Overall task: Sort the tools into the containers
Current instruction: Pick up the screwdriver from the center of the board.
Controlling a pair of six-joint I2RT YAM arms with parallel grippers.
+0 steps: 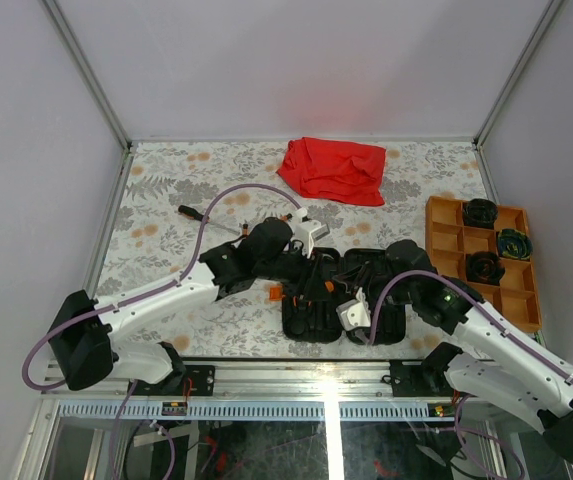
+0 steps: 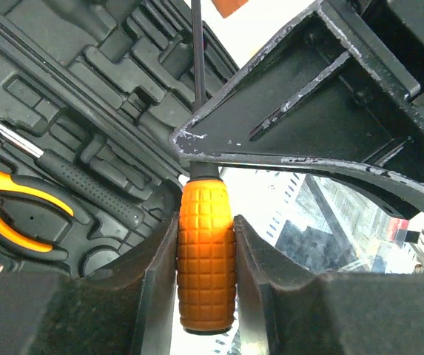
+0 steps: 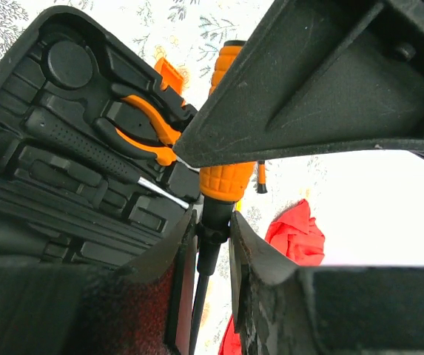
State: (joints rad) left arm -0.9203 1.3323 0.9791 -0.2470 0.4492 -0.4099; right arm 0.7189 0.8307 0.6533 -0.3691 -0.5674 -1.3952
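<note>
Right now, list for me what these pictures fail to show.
Left wrist: the screwdriver tip runs off the top edge; the right gripper covers part of its shaft.
Right wrist: the tip leaves the bottom edge; the left gripper covers mid-handle.
Top view: both arms hide the screwdriver and much of the black case.
Top view: the dark items in the orange tray are too small to identify.

Several screwdrivers, among them an orange-handled screwdriver [image 2: 206, 266] and a loose screwdriver [image 1: 201, 215]. One pliers [image 2: 19, 211], one black case [image 1: 301, 320], one orange tray [image 1: 446, 240], one red cloth [image 1: 334, 168].
</note>
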